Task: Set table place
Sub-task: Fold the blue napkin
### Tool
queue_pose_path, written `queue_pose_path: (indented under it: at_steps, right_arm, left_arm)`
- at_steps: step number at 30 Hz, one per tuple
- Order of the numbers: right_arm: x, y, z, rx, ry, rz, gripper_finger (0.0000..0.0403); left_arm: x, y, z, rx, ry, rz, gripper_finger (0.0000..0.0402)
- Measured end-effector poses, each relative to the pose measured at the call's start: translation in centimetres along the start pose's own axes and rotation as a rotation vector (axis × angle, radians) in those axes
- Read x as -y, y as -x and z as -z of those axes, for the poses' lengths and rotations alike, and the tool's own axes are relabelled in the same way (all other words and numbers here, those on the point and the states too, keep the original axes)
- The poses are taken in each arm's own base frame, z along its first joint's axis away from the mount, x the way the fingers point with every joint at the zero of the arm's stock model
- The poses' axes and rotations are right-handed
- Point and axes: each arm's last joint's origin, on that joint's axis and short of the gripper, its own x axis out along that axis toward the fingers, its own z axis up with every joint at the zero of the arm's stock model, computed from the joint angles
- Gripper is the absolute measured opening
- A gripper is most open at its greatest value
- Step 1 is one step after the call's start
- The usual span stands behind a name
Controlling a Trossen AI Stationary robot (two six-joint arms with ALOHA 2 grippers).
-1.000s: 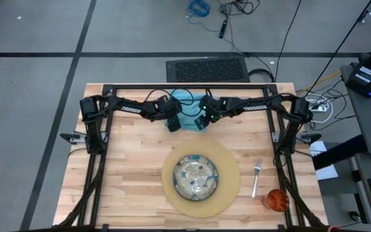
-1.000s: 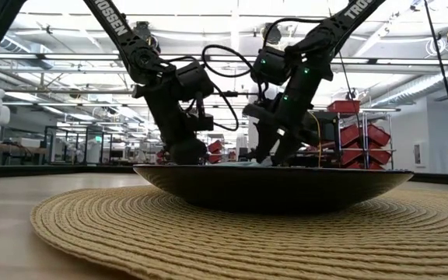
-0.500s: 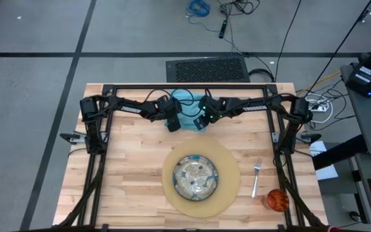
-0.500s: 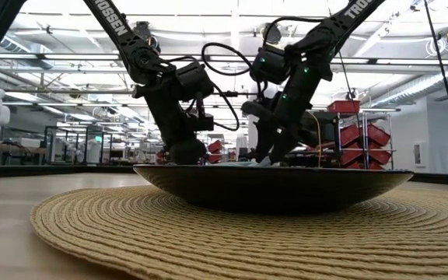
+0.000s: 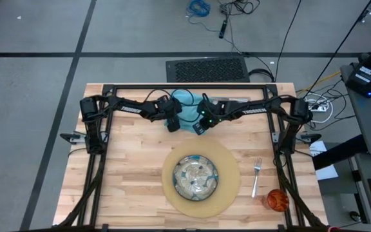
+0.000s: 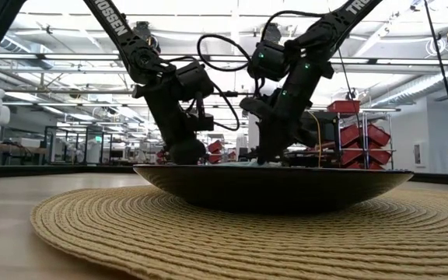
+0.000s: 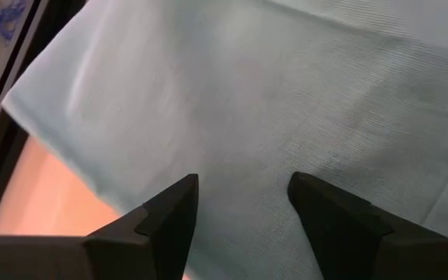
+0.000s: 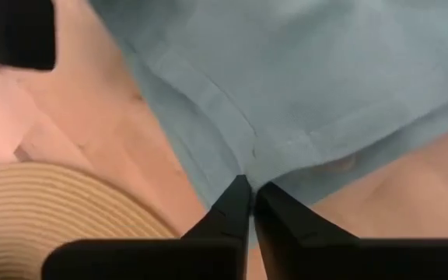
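Observation:
The teal napkin (image 5: 184, 103) lies flat at the middle of the table's (image 5: 127, 167) far edge. My left gripper (image 5: 172, 124) stands open above the napkin's left part (image 7: 247, 93), fingers pointing down. My right gripper (image 5: 199, 127) is shut on the napkin's near edge. Toward the near edge, the green-patterned bowl (image 5: 178, 177) rests on the round tan placemat (image 5: 229, 193). A fork (image 5: 256, 175) lies right of the mat, and an orange cup (image 5: 277, 200) stands nearer the front edge. My left gripper: I cannot tell whether its open fingertips (image 7: 179, 204) touch the cloth below them. My right gripper pinches the napkin's hemmed near edge (image 8: 253, 162) between its two fingers. They come from above and point down. The cloth puckers slightly at the fingertips, and the rest lies on the table.
Black arm frames run along the table's left, right and far sides. Bare wood lies left of the placemat (image 8: 68, 210) and between it and the napkin (image 8: 302, 70). The bowl (image 6: 271, 187) hides the napkin in the low view.
My right gripper has shut on the napkin's near edge and shifted slightly toward the placemat. The napkin has stayed on the table.

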Motion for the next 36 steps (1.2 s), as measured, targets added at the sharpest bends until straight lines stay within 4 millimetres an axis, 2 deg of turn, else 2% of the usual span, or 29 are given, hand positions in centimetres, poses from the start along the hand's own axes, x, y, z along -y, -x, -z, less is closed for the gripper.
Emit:
queue_pose_path:
  at_steps: [11,23,36]
  right_arm:
    - [-2.8,0.4,2.0,-0.005,0.041,-0.019,0.0001]
    - [-3.4,4.4,1.2,0.106,0.039,-0.081,0.0000]
    - [-4.3,1.8,2.4,0.017,0.028,-0.106,0.0000]
  left_arm:
    - [0.0,0.0,0.0,-0.002,-0.025,0.000,0.0203]
    - [0.0,0.0,0.0,-0.002,-0.025,0.001,0.0203]
    - [0.0,0.0,0.0,-0.003,-0.046,0.001,0.0203]
